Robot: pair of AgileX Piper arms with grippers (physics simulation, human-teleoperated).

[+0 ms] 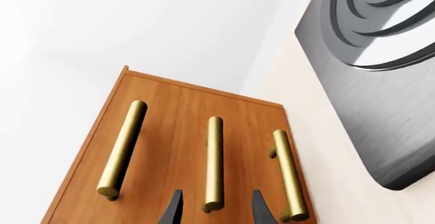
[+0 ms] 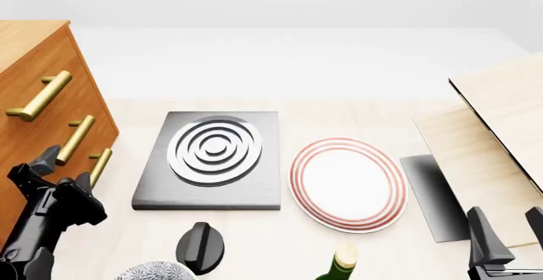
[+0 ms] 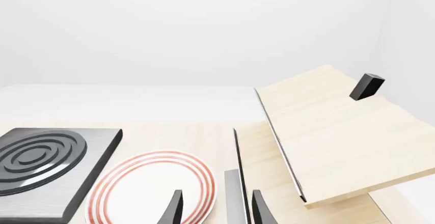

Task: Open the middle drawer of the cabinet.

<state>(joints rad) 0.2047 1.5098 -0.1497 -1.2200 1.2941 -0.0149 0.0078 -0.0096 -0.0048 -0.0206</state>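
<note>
The cabinet point(image 2: 34, 57) is a tall orange-brown wooden chest at the far left, with three brass bar handles. All its fronts look flush and shut. The middle drawer point(image 2: 47, 133) carries the second handle point(image 2: 76, 139). My left gripper point(image 2: 65, 168) is open right in front of that handle. In the left wrist view the middle handle point(image 1: 214, 163) runs down between my two dark fingertips point(image 1: 173, 208), with the gripper point(image 1: 216, 206) open around its near end; I cannot tell whether they touch. My right gripper point(image 2: 509, 226) is open and empty at the front right, far from the cabinet.
A grey slab with concentric rings point(image 2: 212, 156) lies just right of the cabinet. A white plate with red rings point(image 2: 348, 181) sits mid-table. Pale wood boards point(image 2: 500, 121) and a dark sheet point(image 2: 433, 197) stand at the right. A black knob point(image 2: 201, 247) and a green bottle top point(image 2: 339, 264) are at the front.
</note>
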